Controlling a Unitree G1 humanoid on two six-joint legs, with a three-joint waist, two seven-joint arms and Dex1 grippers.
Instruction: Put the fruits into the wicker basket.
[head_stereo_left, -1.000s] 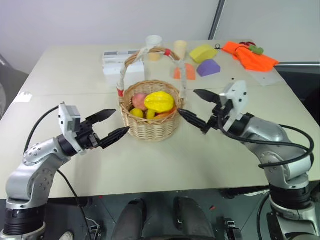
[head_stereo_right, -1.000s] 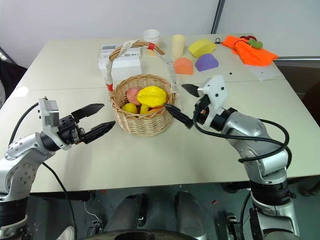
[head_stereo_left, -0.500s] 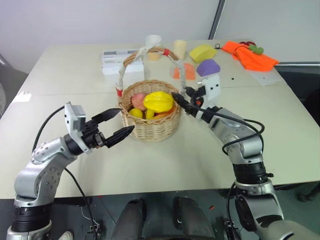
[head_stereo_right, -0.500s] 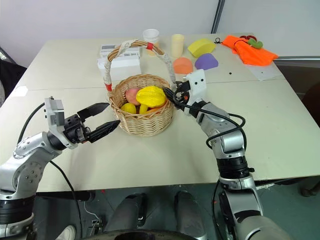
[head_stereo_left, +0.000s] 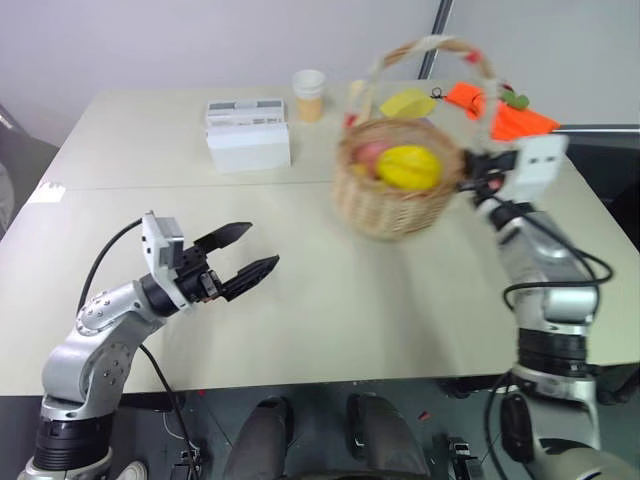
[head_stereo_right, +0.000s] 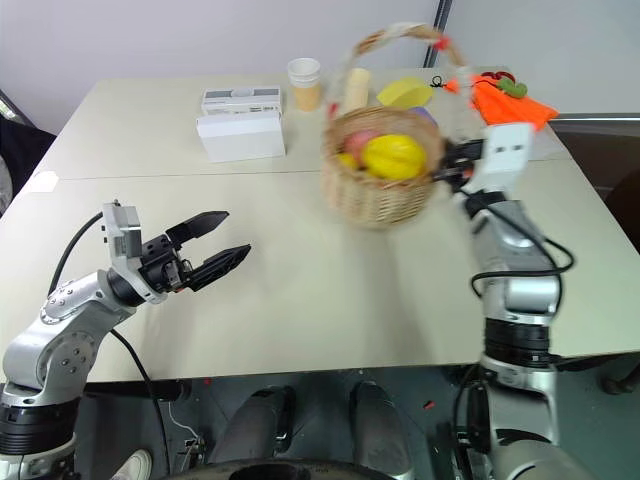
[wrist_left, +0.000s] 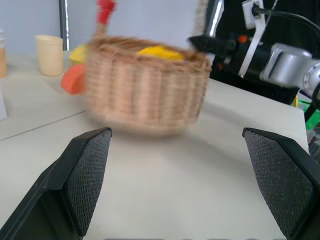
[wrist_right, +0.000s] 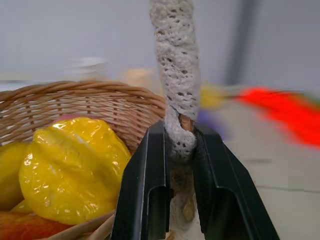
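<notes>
the wicker basket (head_stereo_left: 388, 192) sits toward the far right part of the table (head_stereo_left: 330, 300), tilted and blurred, with its tall arched handle (head_stereo_left: 430, 48) rising over it. inside it lie the fruits: a ribbed bright yellow fruit (head_stereo_left: 408, 166) on top, a pink peach (head_stereo_left: 369, 152) behind it on the basket's left side, and, seen from the right wrist, a smooth yellow fruit (wrist_right: 7, 175) and an orange-red one (wrist_right: 25, 227) low against the wall. the right gripper (wrist_right: 181, 165) is at the basket's right rim, its two black fingers (wrist_right: 145, 190) clamped together on the foot of the handle where the white wrapping meets the weave. the left gripper (head_stereo_left: 245, 262) hangs over bare table well to the left of the basket and nearer the robot, its fingers (wrist_left: 87, 175) spread wide apart and holding nothing, pointing toward the basket. nothing lies between it and the basket. beyond the basket's left side stand a white box (head_stereo_left: 248, 133) and a paper cup (head_stereo_left: 309, 94) near the far edge. just behind the basket and partly hidden by it are a yellow foam block (head_stereo_left: 408, 102) and a cream cylinder (head_stereo_right: 356, 88); from the left wrist an orange block (wrist_left: 74, 79) peeks out beside the basket wall. an orange cloth (head_stereo_left: 505, 112) lies beyond the basket's right side, behind the handle.
</notes>
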